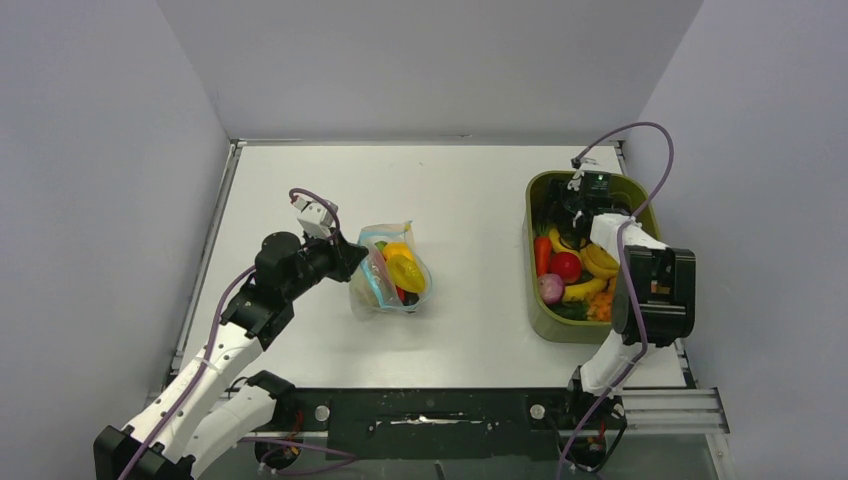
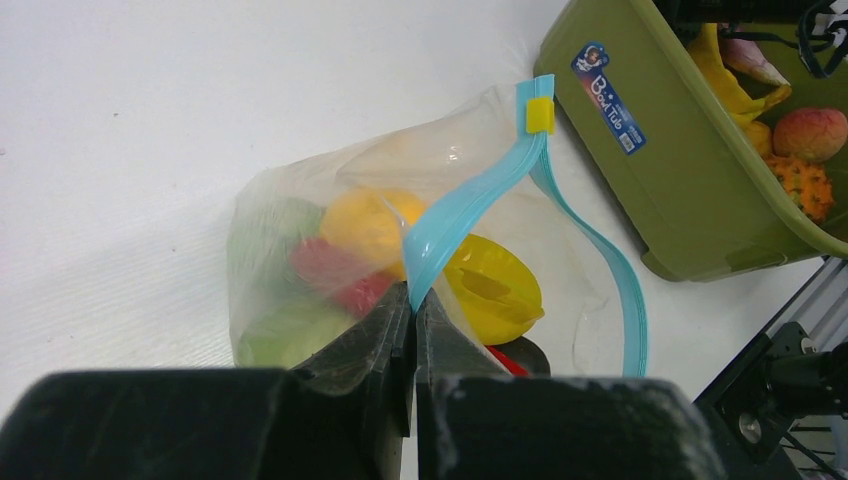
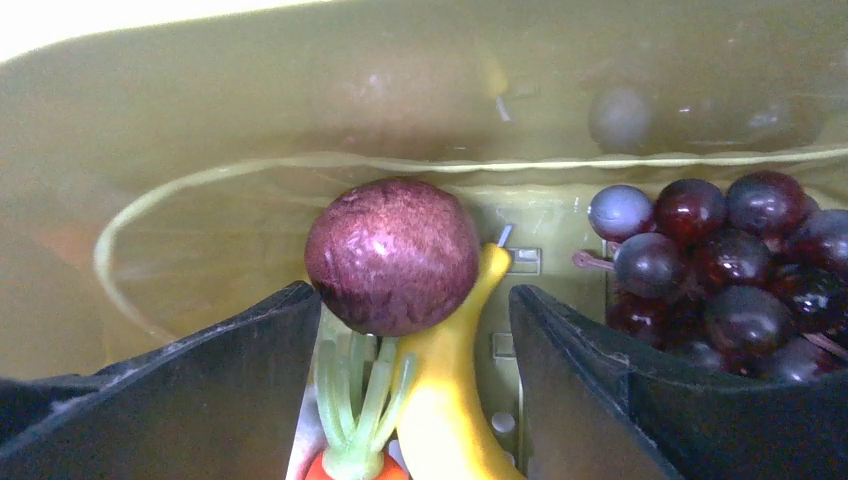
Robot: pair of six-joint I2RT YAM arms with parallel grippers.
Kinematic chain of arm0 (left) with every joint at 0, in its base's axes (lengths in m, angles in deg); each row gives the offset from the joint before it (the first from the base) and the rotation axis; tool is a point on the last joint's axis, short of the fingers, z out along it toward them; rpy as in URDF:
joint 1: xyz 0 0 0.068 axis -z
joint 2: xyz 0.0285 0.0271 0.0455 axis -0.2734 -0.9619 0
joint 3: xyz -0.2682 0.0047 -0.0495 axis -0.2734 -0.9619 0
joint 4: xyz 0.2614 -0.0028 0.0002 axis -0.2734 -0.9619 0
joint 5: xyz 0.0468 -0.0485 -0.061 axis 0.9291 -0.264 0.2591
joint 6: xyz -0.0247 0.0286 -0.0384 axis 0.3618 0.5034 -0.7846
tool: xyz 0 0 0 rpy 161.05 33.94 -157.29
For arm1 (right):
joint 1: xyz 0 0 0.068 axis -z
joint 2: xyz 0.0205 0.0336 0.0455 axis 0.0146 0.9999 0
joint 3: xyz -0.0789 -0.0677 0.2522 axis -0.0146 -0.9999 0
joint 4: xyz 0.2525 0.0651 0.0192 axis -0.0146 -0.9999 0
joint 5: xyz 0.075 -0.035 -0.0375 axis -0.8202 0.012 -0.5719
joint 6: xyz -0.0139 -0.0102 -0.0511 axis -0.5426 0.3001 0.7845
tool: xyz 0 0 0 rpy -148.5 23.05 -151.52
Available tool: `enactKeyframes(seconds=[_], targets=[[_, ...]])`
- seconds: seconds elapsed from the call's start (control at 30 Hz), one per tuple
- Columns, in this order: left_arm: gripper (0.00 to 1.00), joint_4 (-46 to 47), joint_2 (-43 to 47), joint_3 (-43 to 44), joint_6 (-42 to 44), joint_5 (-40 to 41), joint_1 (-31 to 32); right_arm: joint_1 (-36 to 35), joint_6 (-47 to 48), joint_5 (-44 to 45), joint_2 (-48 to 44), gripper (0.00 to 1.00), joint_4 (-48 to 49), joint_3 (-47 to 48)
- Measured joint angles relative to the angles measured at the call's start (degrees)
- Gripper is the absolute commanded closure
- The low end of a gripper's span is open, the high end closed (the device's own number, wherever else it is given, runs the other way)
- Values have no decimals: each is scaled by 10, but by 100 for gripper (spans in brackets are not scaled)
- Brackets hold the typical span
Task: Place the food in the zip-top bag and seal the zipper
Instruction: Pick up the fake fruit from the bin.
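Unsealed bag (image 2: 275,205), food (image 2: 492,292) inside

i work in a robotics lab cell, not a home or kitchen — my table (image 1: 460,190) is a bare white board boxed in by plain grey panels (image 1: 100,200). my left arm (image 1: 215,360) and right arm (image 1: 655,290) are bolted to a black mounting plate (image 1: 430,425) at its near edge, beside a slotted aluminium rail (image 1: 665,408), with purple cables (image 1: 641,124) looping loose. the olive bin (image 1: 556,328) holds plastic toy fruit (image 1: 566,266) — not real produce.
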Motion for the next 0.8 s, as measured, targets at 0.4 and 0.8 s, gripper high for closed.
enactKeyframes(seconds=[0.4,0.8], targets=[[100,-2,0,0,4,0,-3,3,16,-26,40,29,0,25],[100,-4,0,0,5,0,-3,3,35,-27,40,41,0,27]])
